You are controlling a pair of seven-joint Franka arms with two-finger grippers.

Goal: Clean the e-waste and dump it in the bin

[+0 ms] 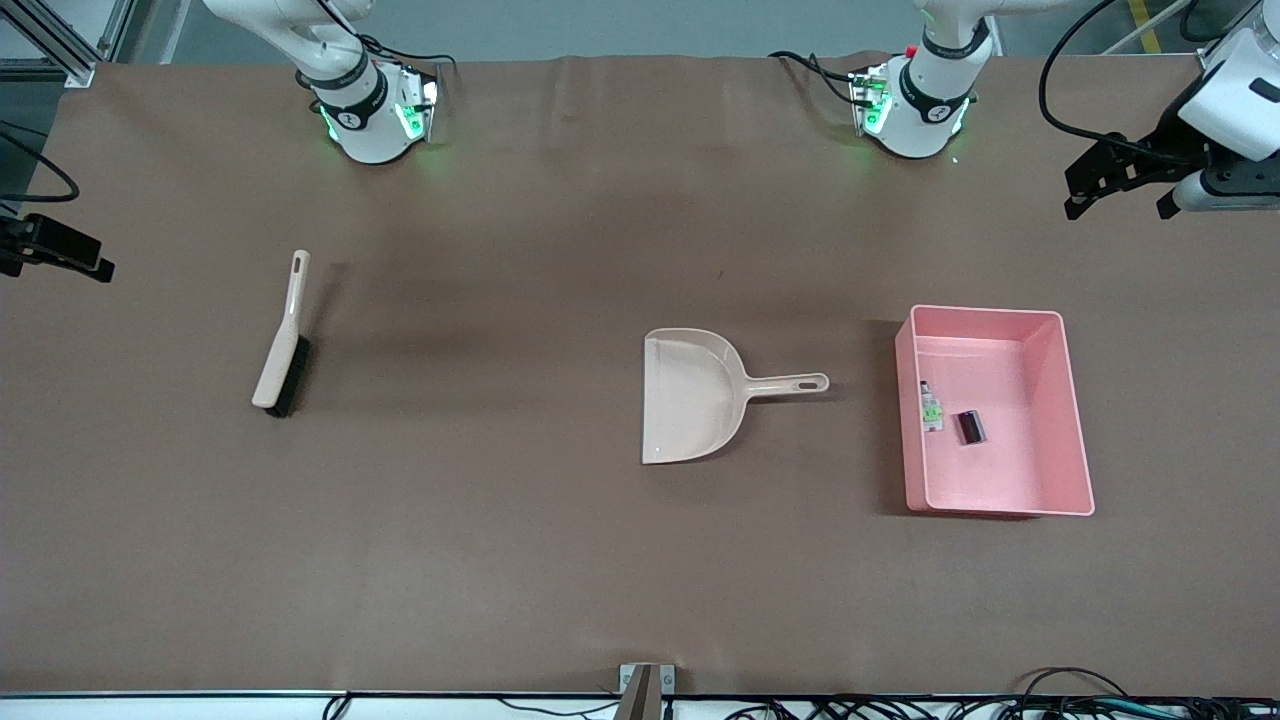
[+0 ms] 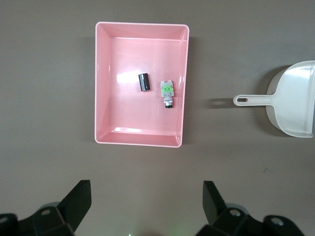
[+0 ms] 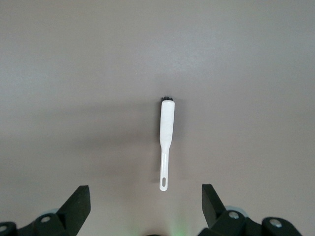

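Observation:
The pink bin (image 1: 1076, 420) stands toward the left arm's end of the table. Both e-waste parts lie in it: the white-grey one with a green mark (image 1: 931, 405) and the dark block (image 1: 970, 427) beside it. The left wrist view shows the bin (image 2: 104, 88), the dark block (image 2: 144, 82) and the white-grey part (image 2: 168, 91). My left gripper (image 1: 1120, 195) (image 2: 146, 189) is open and empty, high over bare table at the left arm's end. My right gripper (image 1: 60, 252) (image 3: 145, 192) is open and empty, high over the right arm's end.
An empty beige dustpan (image 1: 690, 395) (image 2: 295, 103) lies mid-table, its handle pointing at the bin. A beige brush with black bristles (image 1: 282, 345) (image 3: 166, 142) lies toward the right arm's end. Both arm bases stand along the table's back edge.

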